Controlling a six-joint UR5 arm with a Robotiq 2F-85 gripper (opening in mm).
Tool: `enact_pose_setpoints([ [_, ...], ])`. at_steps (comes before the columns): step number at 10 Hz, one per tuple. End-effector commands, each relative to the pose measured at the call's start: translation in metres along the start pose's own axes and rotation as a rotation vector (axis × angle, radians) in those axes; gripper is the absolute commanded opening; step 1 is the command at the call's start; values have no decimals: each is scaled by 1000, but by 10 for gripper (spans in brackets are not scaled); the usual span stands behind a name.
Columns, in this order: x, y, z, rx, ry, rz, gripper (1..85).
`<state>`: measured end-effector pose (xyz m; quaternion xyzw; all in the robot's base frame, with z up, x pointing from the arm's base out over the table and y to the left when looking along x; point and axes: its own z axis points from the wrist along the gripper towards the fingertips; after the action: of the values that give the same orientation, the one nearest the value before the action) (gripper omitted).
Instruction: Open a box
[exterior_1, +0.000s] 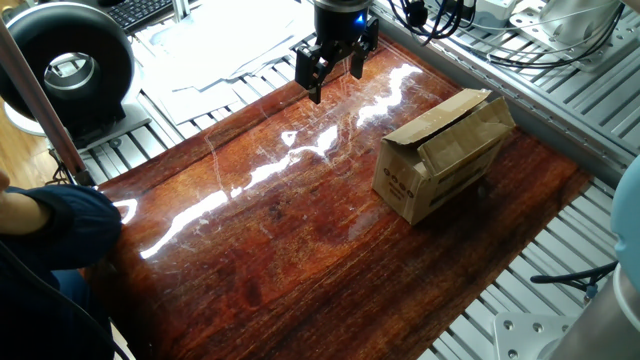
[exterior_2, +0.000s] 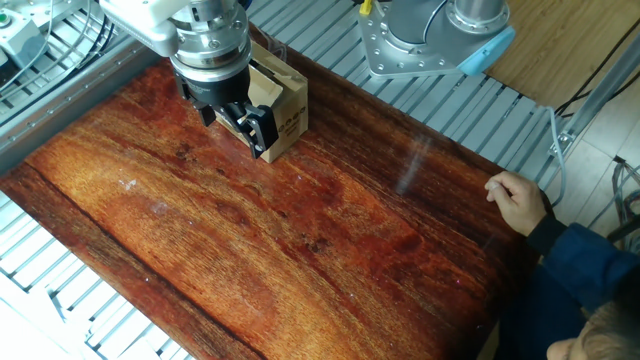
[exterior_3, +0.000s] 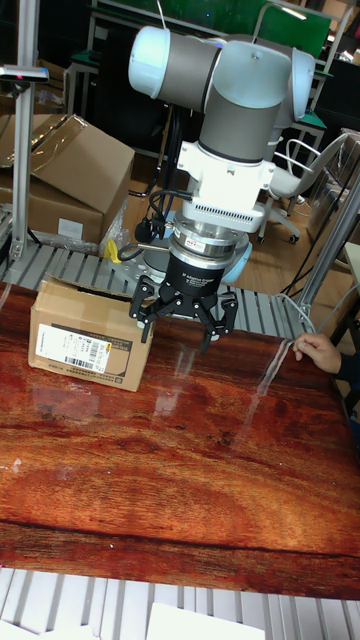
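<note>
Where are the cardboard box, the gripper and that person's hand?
box (exterior_1: 442, 124), one fixed view, top flap
gripper (exterior_3: 185, 322), tall fixed view, midway between fingertips
person's hand (exterior_2: 518, 203), the other fixed view, back of hand

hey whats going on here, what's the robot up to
The robot arm's gripper hangs open and empty above the wooden table, near a small cardboard box but not touching it. The box sits on the table with its top flaps open. A person's hand rests at the table's edge, well away from the box.
</note>
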<state>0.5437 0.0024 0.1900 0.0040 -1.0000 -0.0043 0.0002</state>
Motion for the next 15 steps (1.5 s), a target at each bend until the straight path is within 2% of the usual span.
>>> enact_pose_setpoints([
  [1,0,2,0,0,0,0,840],
  [2,41,29,-4,-93,162,88,10],
  [7,41,29,-3,-87,162,85,10],
  [10,43,17,-8,-78,174,49,10],
  [11,44,11,-9,-72,177,30,10],
  [12,46,-5,-9,-42,174,-9,10],
  [15,54,-43,-16,-34,180,-85,10],
])
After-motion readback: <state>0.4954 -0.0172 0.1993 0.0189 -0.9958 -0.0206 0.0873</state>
